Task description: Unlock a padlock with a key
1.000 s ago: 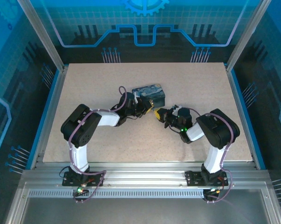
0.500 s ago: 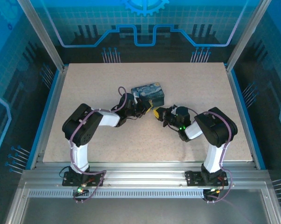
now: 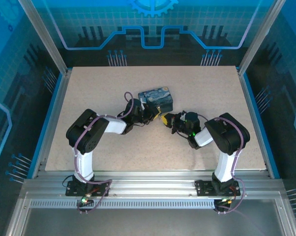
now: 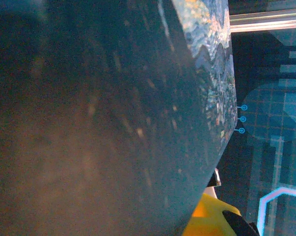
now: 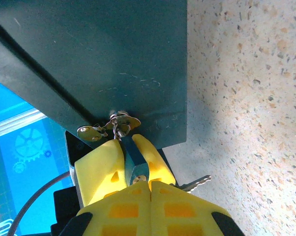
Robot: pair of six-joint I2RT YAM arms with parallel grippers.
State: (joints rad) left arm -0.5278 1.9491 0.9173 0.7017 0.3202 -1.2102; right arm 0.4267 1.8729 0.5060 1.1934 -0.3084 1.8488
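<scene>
In the right wrist view my right gripper (image 5: 129, 142) is shut close to the padlock, a slim bluish-grey piece pinched between the left gripper's yellow fingers. A brass latch with the padlock's shackle through it sits at its far end, against the dark side of the tin (image 5: 113, 54). A silver key blade (image 5: 198, 183) sticks out to the right behind one finger. In the top view the right gripper (image 3: 165, 119) and left gripper (image 3: 150, 114) meet at the near side of the tin (image 3: 156, 97). The padlock is hidden there.
The blue painted tin (image 4: 113, 108) sits right against the left wrist camera, with a yellow-and-black finger (image 4: 209, 216) showing past its lower edge. Speckled tabletop (image 5: 246, 98) lies open to the right of the tin. Blue enclosure walls (image 3: 265, 113) ring the table.
The right arm's forearm and gripper have edged slightly left toward the tin over the last second. The left arm has barely moved.
</scene>
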